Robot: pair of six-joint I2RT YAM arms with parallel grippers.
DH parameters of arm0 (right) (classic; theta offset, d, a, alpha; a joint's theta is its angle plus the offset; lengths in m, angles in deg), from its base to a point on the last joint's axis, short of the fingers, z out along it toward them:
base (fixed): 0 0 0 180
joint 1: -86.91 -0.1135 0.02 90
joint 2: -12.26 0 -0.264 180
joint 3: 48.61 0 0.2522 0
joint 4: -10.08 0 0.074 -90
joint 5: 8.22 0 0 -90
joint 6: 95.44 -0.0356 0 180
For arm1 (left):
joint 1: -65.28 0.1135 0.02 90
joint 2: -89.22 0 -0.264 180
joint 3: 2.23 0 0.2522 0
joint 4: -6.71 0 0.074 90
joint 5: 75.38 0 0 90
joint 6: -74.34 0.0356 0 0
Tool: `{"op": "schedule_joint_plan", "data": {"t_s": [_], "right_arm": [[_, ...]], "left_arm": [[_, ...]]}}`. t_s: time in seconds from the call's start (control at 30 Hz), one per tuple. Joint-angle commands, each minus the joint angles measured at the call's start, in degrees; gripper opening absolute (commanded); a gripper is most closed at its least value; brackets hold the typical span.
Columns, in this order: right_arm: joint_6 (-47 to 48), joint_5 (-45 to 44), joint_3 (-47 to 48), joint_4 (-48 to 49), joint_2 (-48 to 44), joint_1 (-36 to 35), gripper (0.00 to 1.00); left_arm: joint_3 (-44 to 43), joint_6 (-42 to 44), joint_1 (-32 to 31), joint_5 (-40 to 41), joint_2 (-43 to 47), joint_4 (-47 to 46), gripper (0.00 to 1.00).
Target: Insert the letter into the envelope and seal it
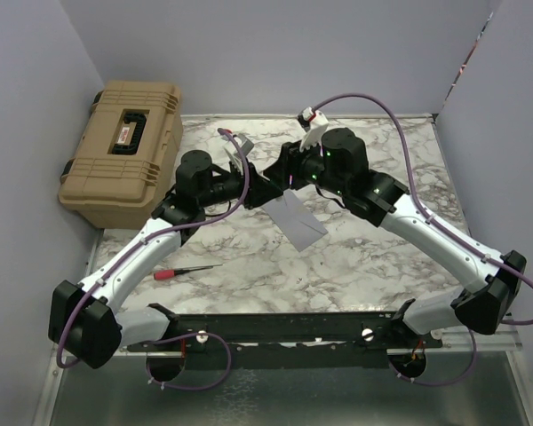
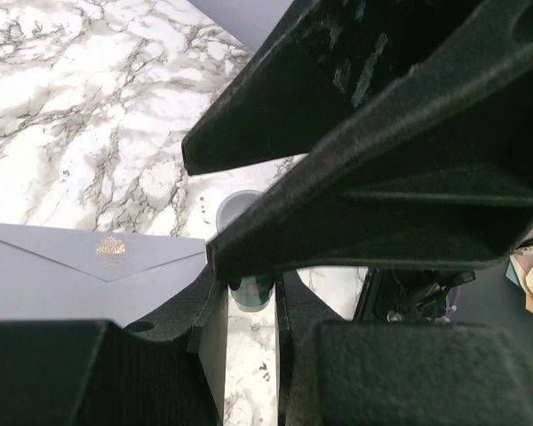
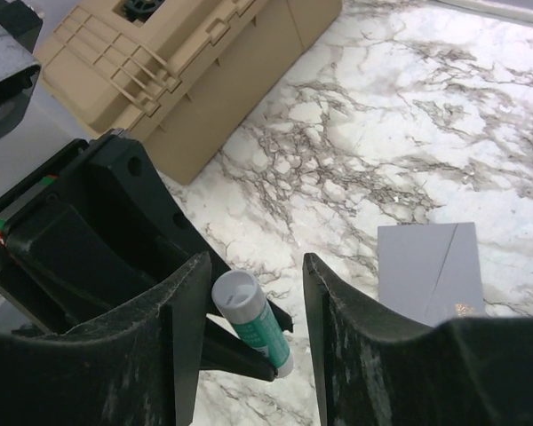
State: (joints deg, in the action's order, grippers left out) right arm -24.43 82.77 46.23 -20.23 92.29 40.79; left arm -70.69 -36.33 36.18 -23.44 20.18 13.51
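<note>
Seen from above, both arms reach inward from the lower corners of the frame. Their wrists meet over the middle of the marble table [image 1: 249,266], the left gripper [image 1: 259,188] and right gripper [image 1: 282,174] nose to nose. The envelope [image 1: 299,222] lies flat and tilted just below them, at the centre of the frame.

The wrist cameras show what the overhead view hides. The left gripper's fingers [image 2: 215,328] are narrow and clamped on a glue stick [image 3: 251,318], which has a white body, a green label and a grey cap. The right gripper's fingers [image 3: 333,337] stand apart on either side of the cap. The cap is close against the finger on the left of the right wrist frame, with a clear gap to the other.

The envelope is grey-lilac and plain, and its triangular flap is down, with a small gold mark at the point. It sits at the lower left of the left wrist frame and the right of the right wrist frame.

A tan hard case [image 1: 120,151] sits at the upper left of the overhead frame, and a red-handled screwdriver [image 1: 182,272] lies at the lower left.
</note>
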Motion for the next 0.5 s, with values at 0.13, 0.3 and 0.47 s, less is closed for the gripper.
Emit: {"op": "schedule_joint_plan", "data": {"t_s": [0.13, 0.3, 0.47], "right_arm": [[-0.60, 4.78, 1.49, -2.87, 1.65, -0.45, 0.52], [0.25, 4.70, 1.03, -2.64, 1.01, -0.45, 0.23], [6.59, 9.18, 0.57, -1.32, -1.52, -0.33, 0.00]], "left_arm": [[-1.99, -0.36, -0.01, 0.82, 0.95, 0.30, 0.00], [-1.70, 0.30, 0.01, -1.11, 1.90, 0.26, 0.00], [-0.72, 2.62, 0.10, -8.40, 2.85, 0.29, 0.00]]}}
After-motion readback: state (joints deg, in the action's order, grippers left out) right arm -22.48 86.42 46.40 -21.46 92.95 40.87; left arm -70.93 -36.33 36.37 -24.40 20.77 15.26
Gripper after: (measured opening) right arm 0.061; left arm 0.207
